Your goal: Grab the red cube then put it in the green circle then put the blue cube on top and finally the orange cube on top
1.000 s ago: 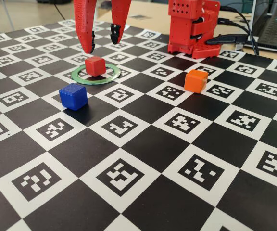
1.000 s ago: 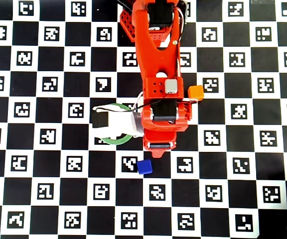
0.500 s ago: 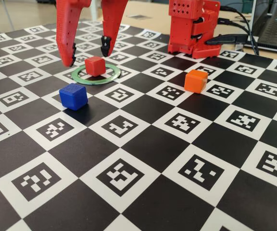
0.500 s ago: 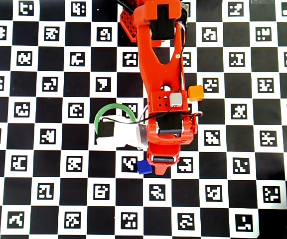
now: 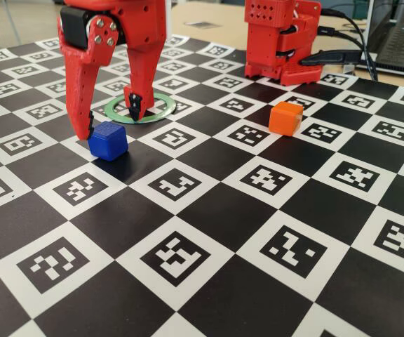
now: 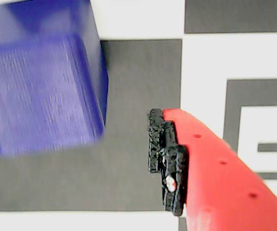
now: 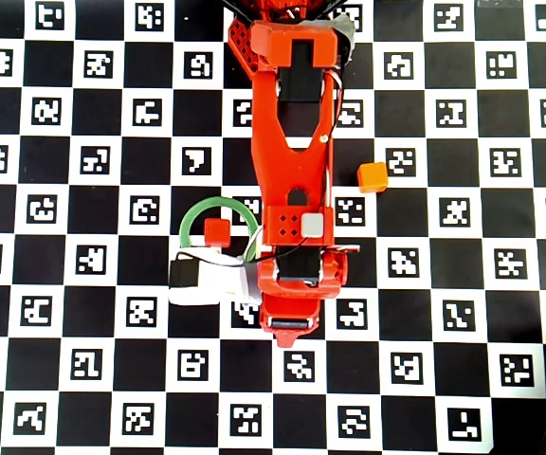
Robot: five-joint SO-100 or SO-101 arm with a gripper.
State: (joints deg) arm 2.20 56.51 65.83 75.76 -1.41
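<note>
Red cube is sitting in the ring; I'm straddling the blue cube with fingers wide; orange cube is waiting.

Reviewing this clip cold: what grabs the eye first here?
In the fixed view, the gripper straddles the blue cube, fingers spread wide on the marker-covered checkerboard. Overhead, the red cube sits inside the green circle, and the orange cube waits alone to the right.
</note>
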